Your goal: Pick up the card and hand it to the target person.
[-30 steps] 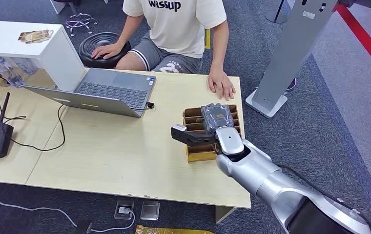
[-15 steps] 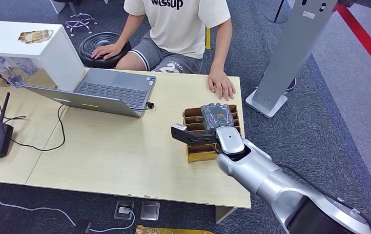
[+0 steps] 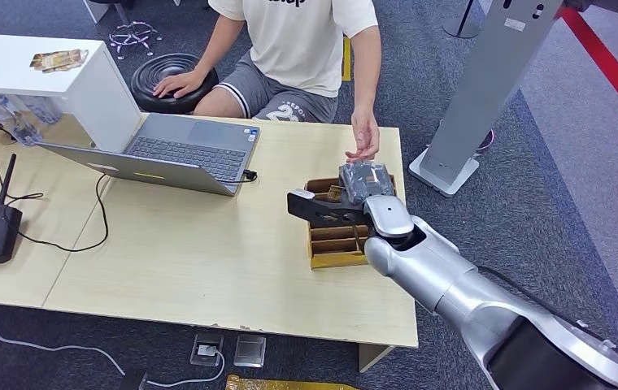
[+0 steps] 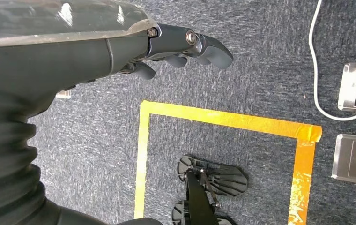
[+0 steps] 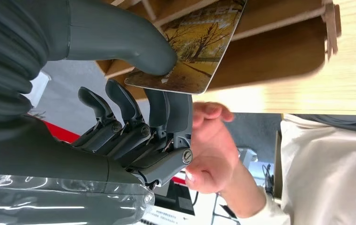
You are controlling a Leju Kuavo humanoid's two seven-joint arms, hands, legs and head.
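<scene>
The card [image 5: 192,49] — thin, glossy, round-cornered, printed with yellow autumn trees — was pinched between the right robot hand's [image 3: 363,195] thick grey thumb and dark fingers [image 5: 164,110], just above the slotted brown cardboard organizer [image 3: 334,242]. That organizer sat near the right edge of the pale wood-grain worktop [image 3: 176,260]. The silver right arm reached forward over it. Just beyond the organizer, a person's hand [image 3: 363,140] hovered, fingers loosely curled. The left robot hand [image 4: 185,47] hung over grey carpet — fingers slightly curled, holding nothing.
</scene>
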